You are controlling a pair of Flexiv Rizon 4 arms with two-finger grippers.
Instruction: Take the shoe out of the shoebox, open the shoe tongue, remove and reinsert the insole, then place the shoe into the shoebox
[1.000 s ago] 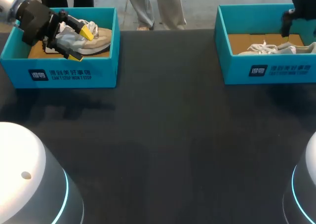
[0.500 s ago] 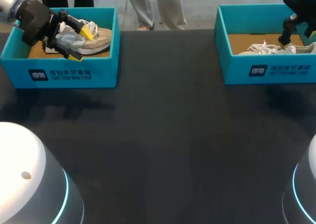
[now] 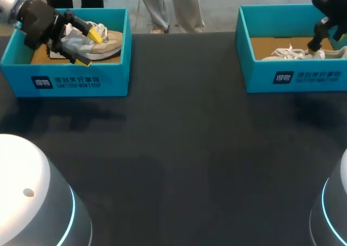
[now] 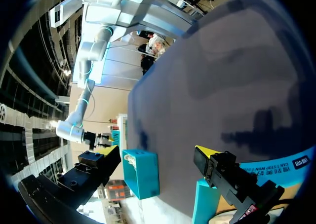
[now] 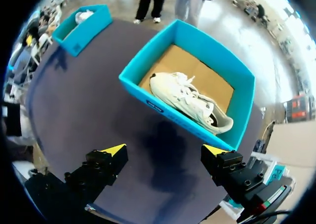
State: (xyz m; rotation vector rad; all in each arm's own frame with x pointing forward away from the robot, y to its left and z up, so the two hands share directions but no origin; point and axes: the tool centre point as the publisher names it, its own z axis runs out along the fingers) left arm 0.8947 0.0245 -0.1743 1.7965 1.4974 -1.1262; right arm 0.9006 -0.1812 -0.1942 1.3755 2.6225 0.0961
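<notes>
**Head view.**
- Tabletop (image 3: 179, 148): dark, with two teal boxes at its far edge.
- Left box (image 3: 81, 82), at 10 o'clock: holds the left shoe (image 3: 108, 43), beige and grey, standing on its sole on the cardboard floor.
- Left hand (image 3: 89, 49): above that box, its yellow tips clear of the shoe.
- Right box (image 3: 293, 77), at 2 o'clock: holds the right shoe (image 3: 287, 53), white, laces up.
- Right hand (image 3: 317, 40): hangs high over the table, on the near side of that box.

**Left wrist view.**
- Fingers are spread wide and nothing shows between them, so the hand is open.
- The right box (image 4: 145, 179) sits far across the tabletop, low in the view by the left finger.

**Right wrist view.**
- Fingers are spread wide and the hand (image 5: 164, 150) is empty.
- The right box (image 5: 148, 100) with its shoe (image 5: 190, 105) lies at the hand's 12 o'clock, apart from the tips.

**Step in hand.** First step, taking the shoe out; both shoes lie boxed.

**Next move, as judged.** The left hand should descend, close across the heel and lift straight up until clear of the box wall. The right hand should descend onto its shoe before closing.
</notes>
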